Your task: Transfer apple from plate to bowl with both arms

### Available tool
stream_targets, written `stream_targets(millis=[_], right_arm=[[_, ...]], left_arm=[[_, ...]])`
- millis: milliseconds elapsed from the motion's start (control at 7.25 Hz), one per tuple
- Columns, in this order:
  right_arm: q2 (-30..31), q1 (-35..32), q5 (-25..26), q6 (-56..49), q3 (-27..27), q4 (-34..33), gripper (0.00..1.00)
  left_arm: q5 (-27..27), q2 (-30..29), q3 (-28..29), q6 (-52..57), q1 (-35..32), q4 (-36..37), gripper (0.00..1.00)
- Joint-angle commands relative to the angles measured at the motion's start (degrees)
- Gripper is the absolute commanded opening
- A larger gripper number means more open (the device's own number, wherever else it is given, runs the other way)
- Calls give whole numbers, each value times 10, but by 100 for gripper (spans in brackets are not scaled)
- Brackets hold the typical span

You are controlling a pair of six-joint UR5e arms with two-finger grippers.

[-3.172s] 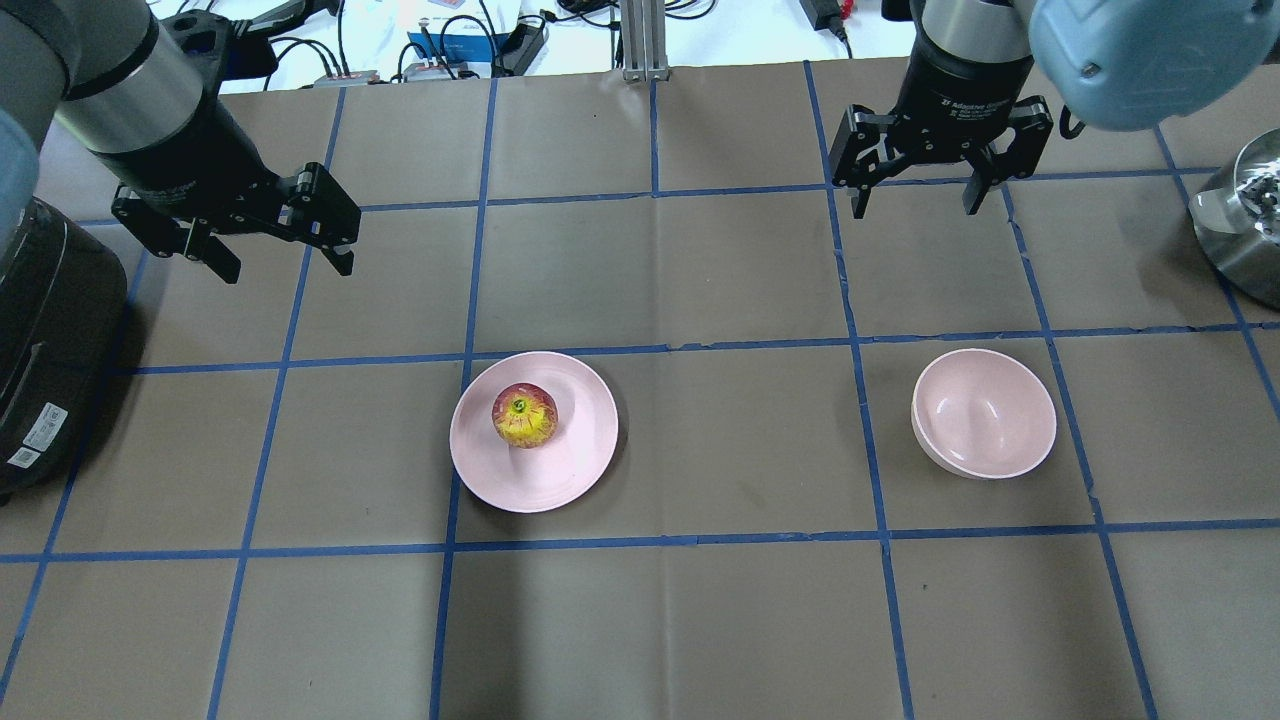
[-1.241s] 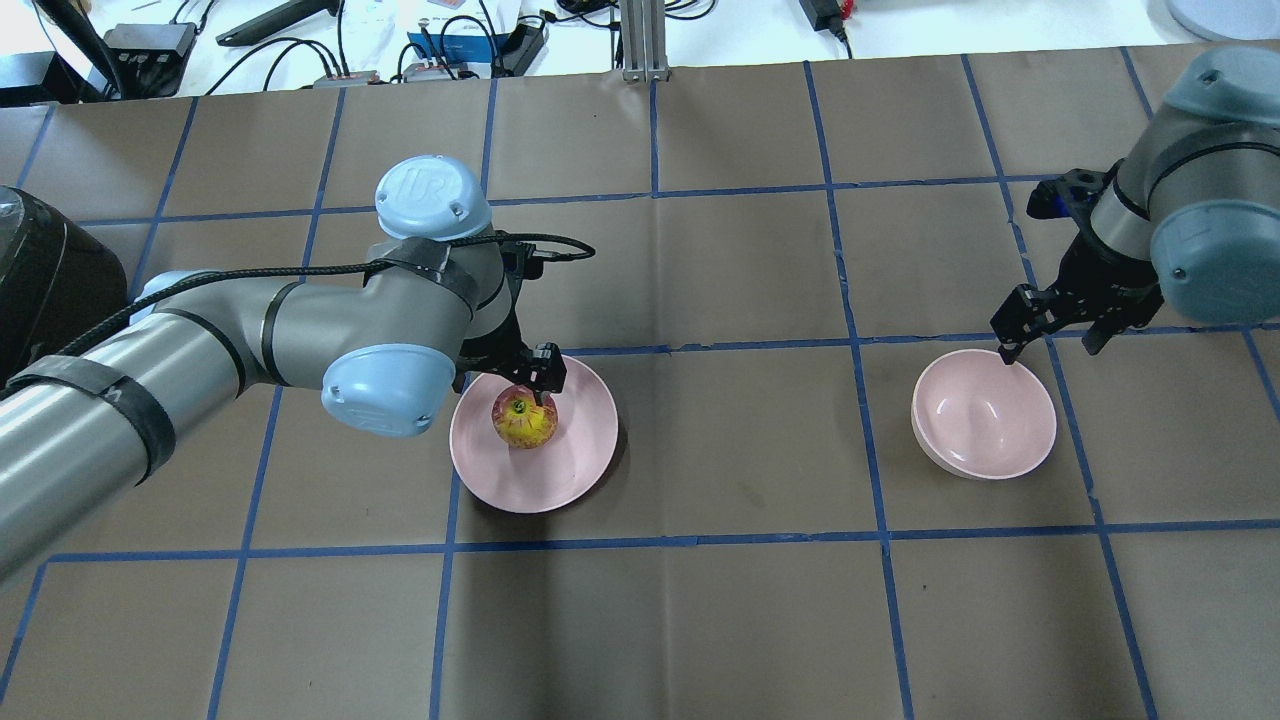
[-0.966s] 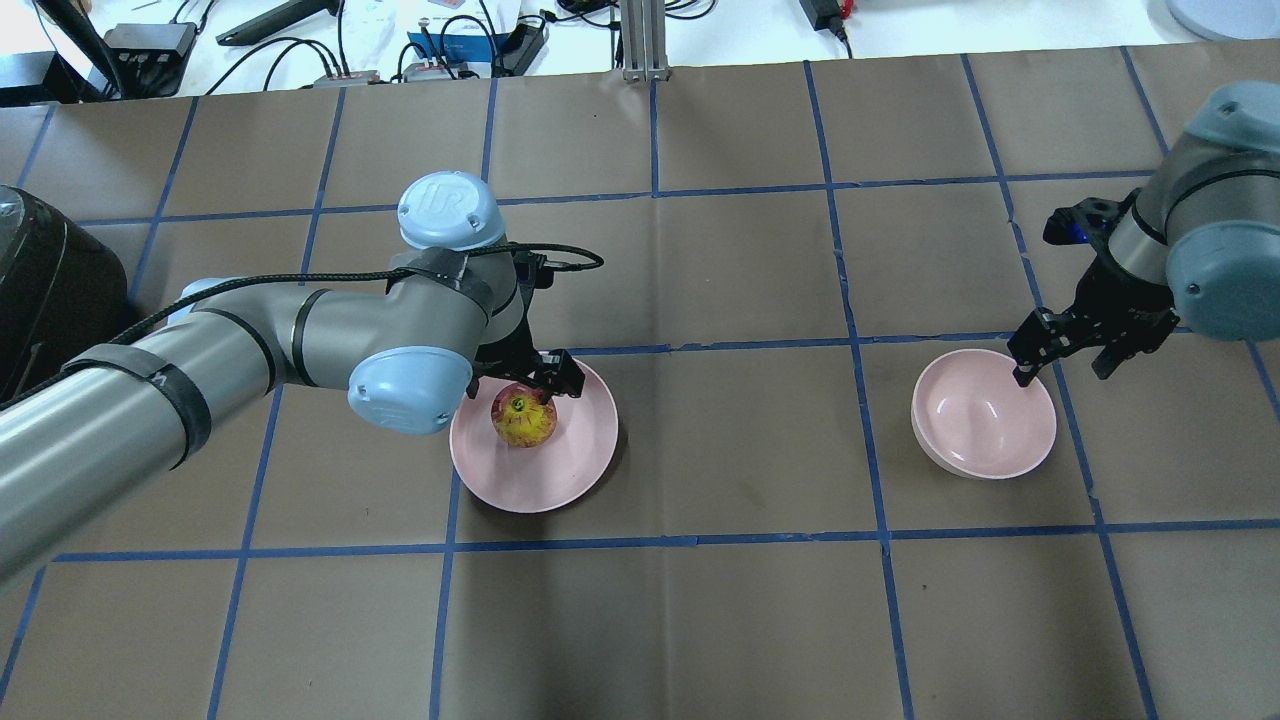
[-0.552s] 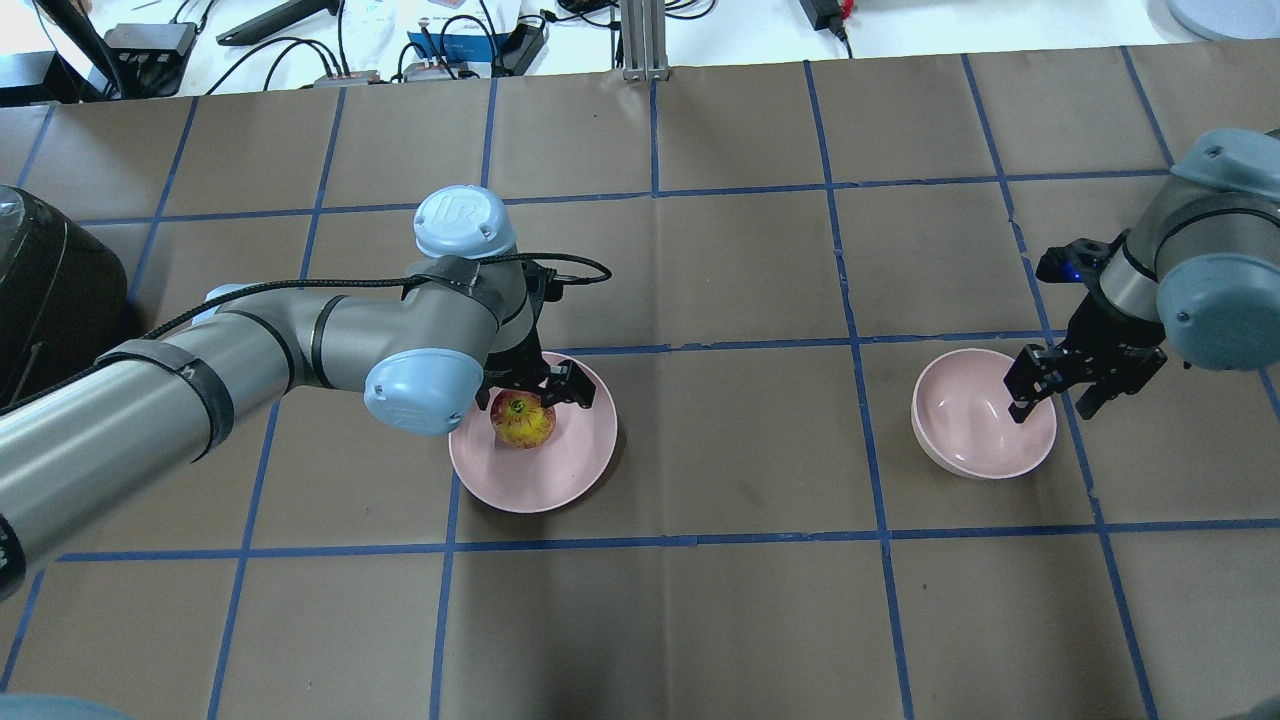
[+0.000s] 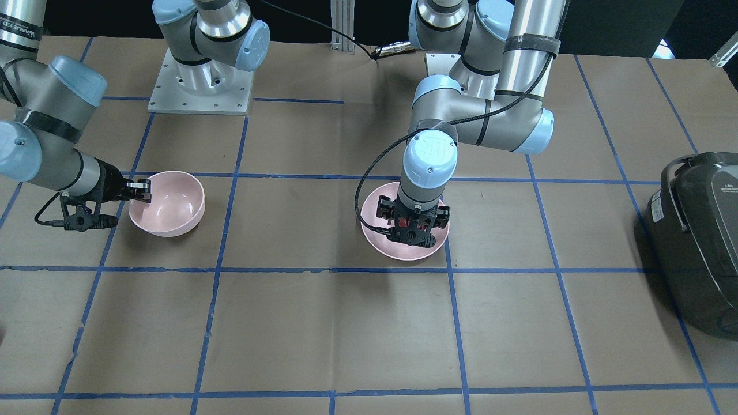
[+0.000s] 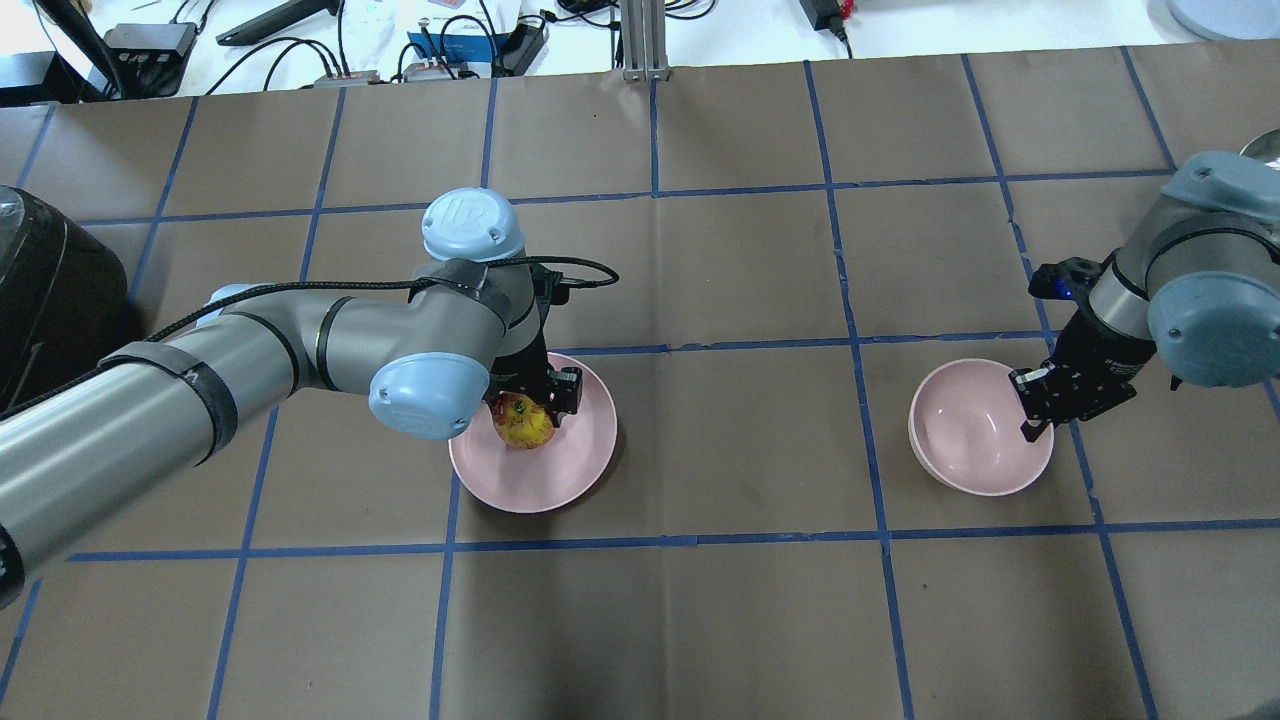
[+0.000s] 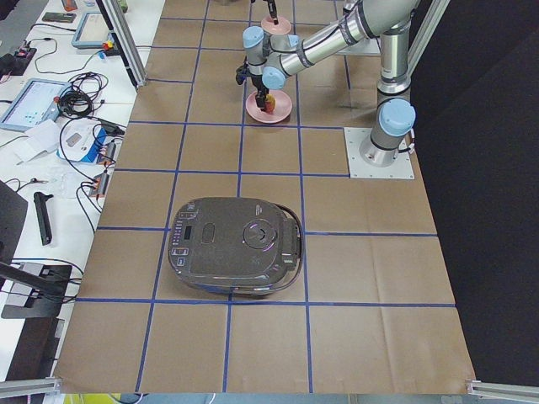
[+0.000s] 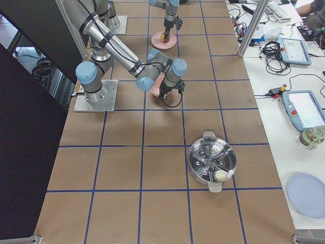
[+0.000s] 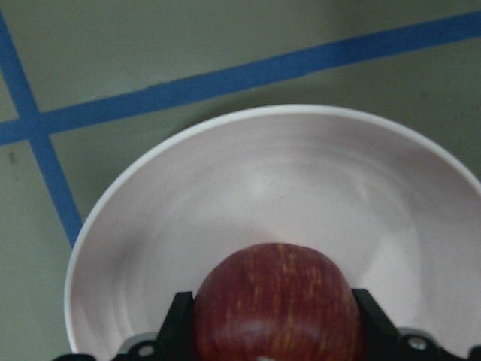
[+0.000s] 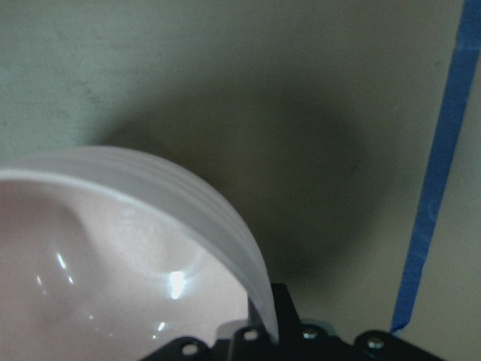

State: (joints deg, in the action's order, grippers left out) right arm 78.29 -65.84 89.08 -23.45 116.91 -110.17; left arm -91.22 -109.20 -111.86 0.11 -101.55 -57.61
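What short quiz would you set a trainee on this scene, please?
1. True or false: the apple lies in the bowl.
2. What does the right end effector grip? A the apple; B the bowl's rim; C nothing.
3. Fill in: the left end effector is closed on the apple, which sits on the ____.

Key: 1 false; 2 B; 3 plate.
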Motion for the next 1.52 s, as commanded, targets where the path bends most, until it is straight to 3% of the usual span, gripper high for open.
stream_targets(millis=[0,138,276,552,690,828,966,1103,1241,1379], right_arm=[[7,-26,-71,96,-28,12,0],[1,-79,-86,150,-50,11,0],[-2,-135,-114,222,-62,9,0],[-46,-202,-141,242,-60,-1,0],[-61,-216,-156,260,-60,-14,0],[-67,-235,-159,285,-61,-28,9],[-67,-237,-158,289,-61,-31,80],[-67,-237,-157,289,-65,-36,100],[-62,-236,-150,286,-72,-36,100],[-57,-235,-107,283,-110,-23,100]], left_arm=[[-5,11,0,4,-1,-5,26],[-6,23,8,4,0,-32,20],[-7,45,29,1,2,-70,20],[-9,56,113,-14,0,-170,20],[-7,43,160,-49,-2,-182,20],[-1,46,181,-57,-12,-201,19],[16,54,186,-61,-35,-201,20],[20,57,185,-96,-62,-198,20],[20,57,184,-134,-75,-201,19],[24,41,184,-189,-87,-193,19]])
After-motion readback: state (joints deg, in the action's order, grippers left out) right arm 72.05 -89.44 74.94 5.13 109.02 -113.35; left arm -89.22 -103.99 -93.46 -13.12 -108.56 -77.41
